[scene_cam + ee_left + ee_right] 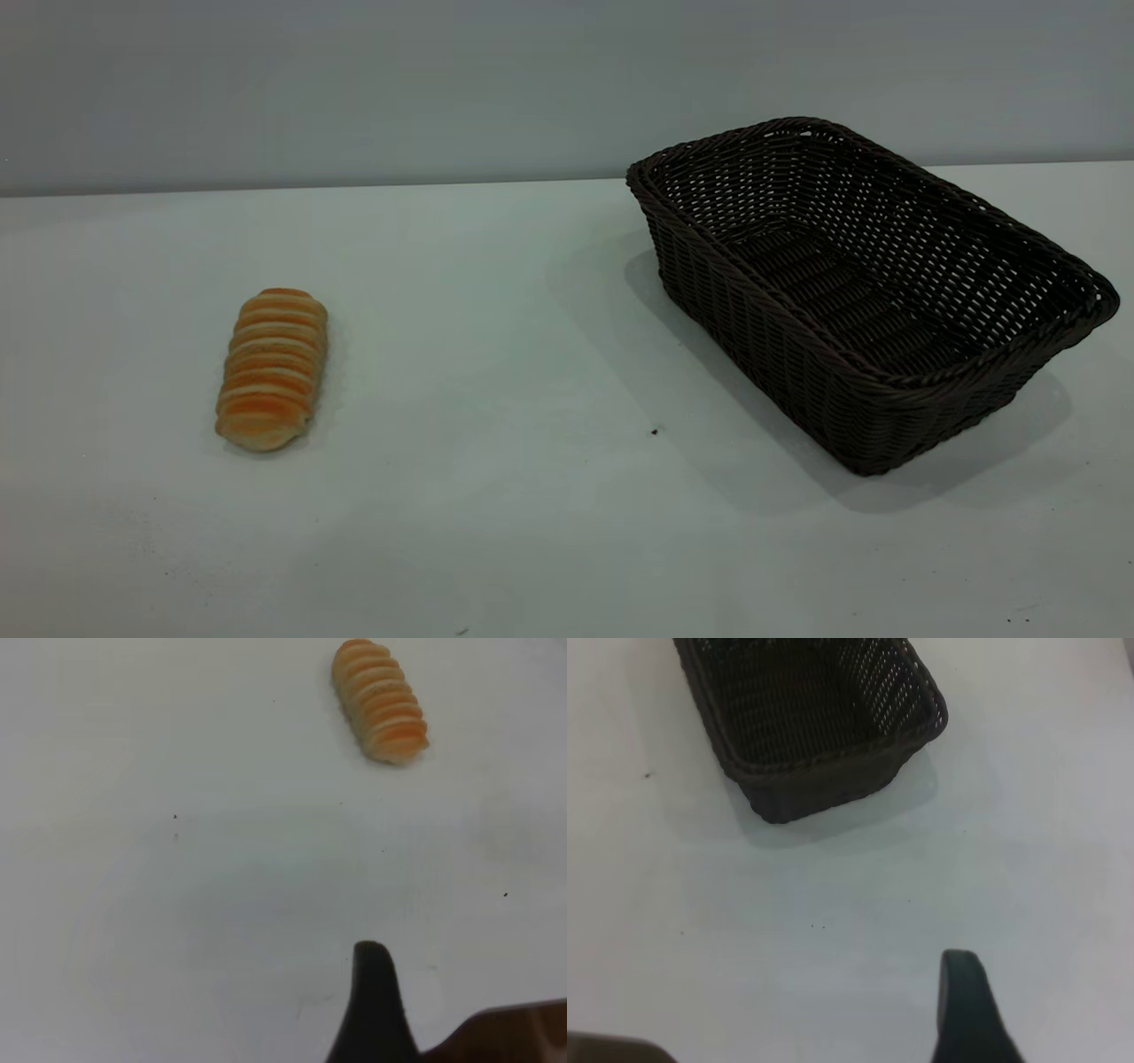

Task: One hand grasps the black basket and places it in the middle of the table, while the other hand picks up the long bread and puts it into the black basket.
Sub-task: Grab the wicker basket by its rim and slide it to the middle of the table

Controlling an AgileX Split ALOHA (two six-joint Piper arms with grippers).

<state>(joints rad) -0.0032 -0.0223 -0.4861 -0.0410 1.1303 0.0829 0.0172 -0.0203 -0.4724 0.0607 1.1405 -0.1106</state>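
The black basket [864, 292] stands empty on the right side of the table [532, 514], turned at an angle. It also shows in the right wrist view [811, 718]. The long bread [272, 368] lies on the left side of the table, also seen in the left wrist view [379, 700]. Neither arm shows in the exterior view. Part of my left gripper [376, 1010] hangs above bare table, well short of the bread. Part of my right gripper [967, 1010] hangs above bare table, well short of the basket's near end. Neither holds anything that I can see.
A grey wall [354, 89] runs behind the table's far edge. A few tiny dark specks [654, 431] dot the tabletop between the bread and the basket.
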